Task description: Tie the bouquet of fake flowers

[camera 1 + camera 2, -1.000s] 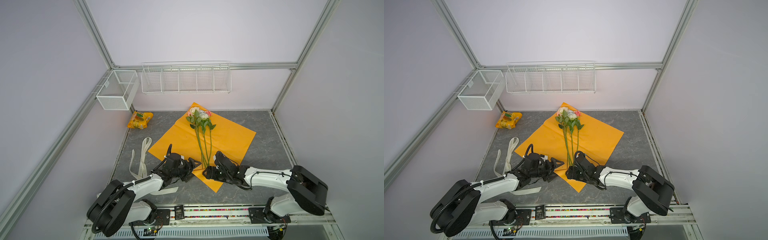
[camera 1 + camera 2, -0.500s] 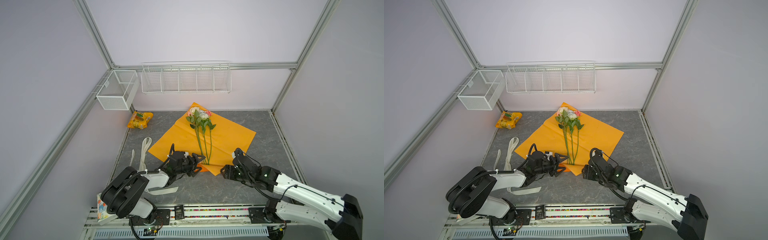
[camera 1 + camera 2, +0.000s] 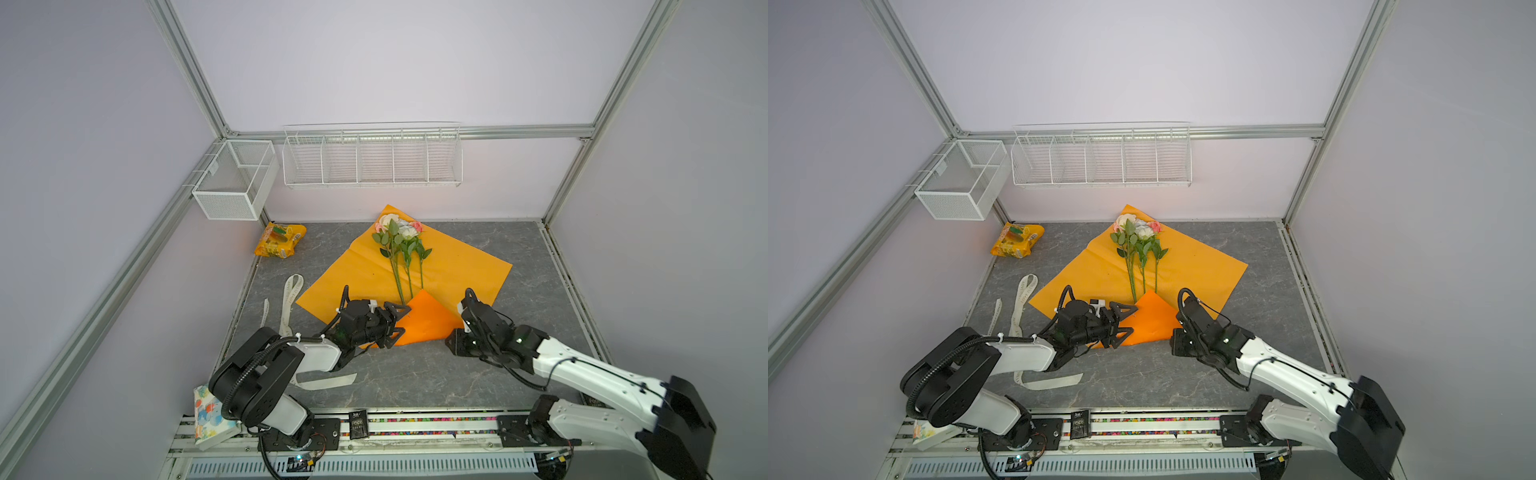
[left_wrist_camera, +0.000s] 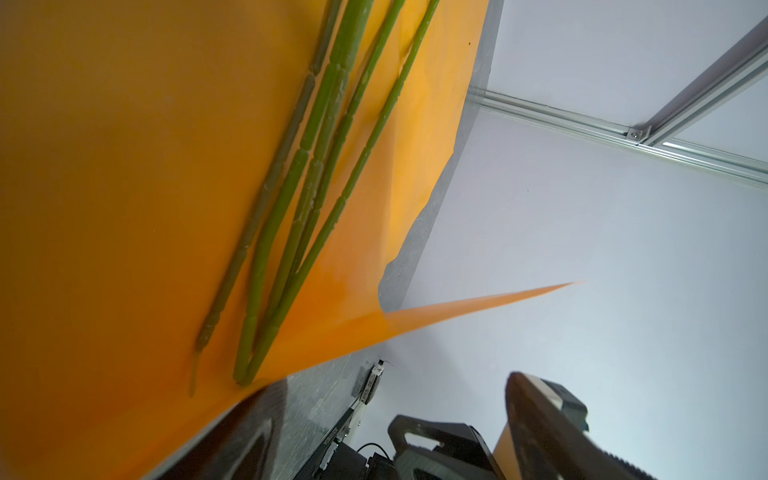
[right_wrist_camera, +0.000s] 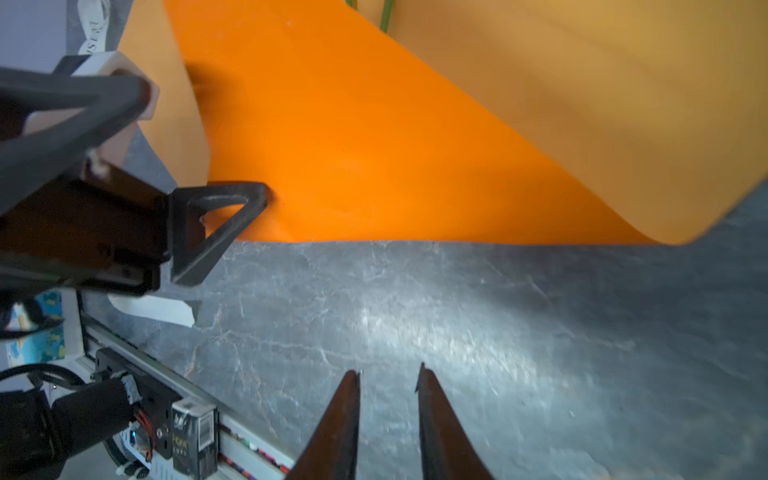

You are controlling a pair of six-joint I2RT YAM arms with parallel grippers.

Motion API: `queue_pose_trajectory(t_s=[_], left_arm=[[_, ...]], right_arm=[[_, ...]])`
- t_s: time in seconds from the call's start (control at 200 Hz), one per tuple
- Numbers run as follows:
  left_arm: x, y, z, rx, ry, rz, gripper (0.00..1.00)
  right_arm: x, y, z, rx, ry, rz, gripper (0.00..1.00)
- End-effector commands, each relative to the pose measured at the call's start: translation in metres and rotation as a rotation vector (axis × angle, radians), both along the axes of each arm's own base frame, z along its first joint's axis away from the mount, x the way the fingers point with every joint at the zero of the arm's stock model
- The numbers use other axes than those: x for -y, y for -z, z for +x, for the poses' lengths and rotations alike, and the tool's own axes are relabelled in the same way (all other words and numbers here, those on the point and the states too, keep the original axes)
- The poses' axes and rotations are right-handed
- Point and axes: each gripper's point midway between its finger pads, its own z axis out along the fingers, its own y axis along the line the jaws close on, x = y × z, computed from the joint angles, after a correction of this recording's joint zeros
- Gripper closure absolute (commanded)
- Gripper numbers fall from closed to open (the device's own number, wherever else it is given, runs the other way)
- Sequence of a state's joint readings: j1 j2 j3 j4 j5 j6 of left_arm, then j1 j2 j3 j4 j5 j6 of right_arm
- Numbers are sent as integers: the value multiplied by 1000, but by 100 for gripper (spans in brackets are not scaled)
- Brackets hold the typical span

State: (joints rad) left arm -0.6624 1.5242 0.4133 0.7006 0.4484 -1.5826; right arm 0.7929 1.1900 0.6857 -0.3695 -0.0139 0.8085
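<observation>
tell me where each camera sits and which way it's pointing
Top views: high above the robot's base, looking down at the table, the bouquet of fake flowers and both arms.
Left wrist: on the left gripper, low, looking along the stems on the orange paper wrap; its fingers show.
Right wrist: on the right gripper, facing the wrap's folded corner; its fingertips and the left gripper show.
Shared: both wrist views see that fold.

Near corner of the orange paper wrap (image 3: pixel 424 324) is now folded over the stems (image 3: pixel 409 278). I've pulled the right gripper (image 5: pixel 388 370) back, jaws narrowed.
</observation>
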Motion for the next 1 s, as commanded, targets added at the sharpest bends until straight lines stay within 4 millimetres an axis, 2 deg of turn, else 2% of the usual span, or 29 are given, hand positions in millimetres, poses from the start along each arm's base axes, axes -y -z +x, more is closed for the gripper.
queue_pose_trajectory(t_s=[0.0, 0.145, 0.165, 0.215, 0.41, 0.55, 0.675, 0.82, 0.905, 0.995], left_arm=[[2, -4, 6, 10, -20, -10, 19], [-4, 3, 6, 10, -29, 39, 25], [-5, 4, 6, 10, -31, 47, 26], [-9, 7, 6, 8, -36, 73, 26], [-26, 21, 2, -11, -49, 170, 26], [-27, 26, 3, -10, -26, 201, 31], [-29, 39, 1, -36, -13, 245, 32], [-31, 49, -2, -54, -11, 262, 40], [-34, 51, -3, -59, -15, 268, 41], [-38, 51, -5, -58, -23, 282, 41]], right_arm=[[-51, -20, 34, 22, -82, 206, 75], [-77, 1, 61, -49, -123, 224, 77], [-83, -4, 69, -38, -127, 240, 77], [-87, 0, 78, -41, -124, 251, 77], [-92, 13, 101, -72, -145, 287, 77], [-93, 28, 107, -118, -174, 275, 76], [-93, 44, 111, -145, -197, 283, 75], [-86, 33, 122, -144, -193, 296, 74], [-78, 3, 124, -94, -202, 315, 73], [-60, -15, 111, -67, -209, 249, 73]])
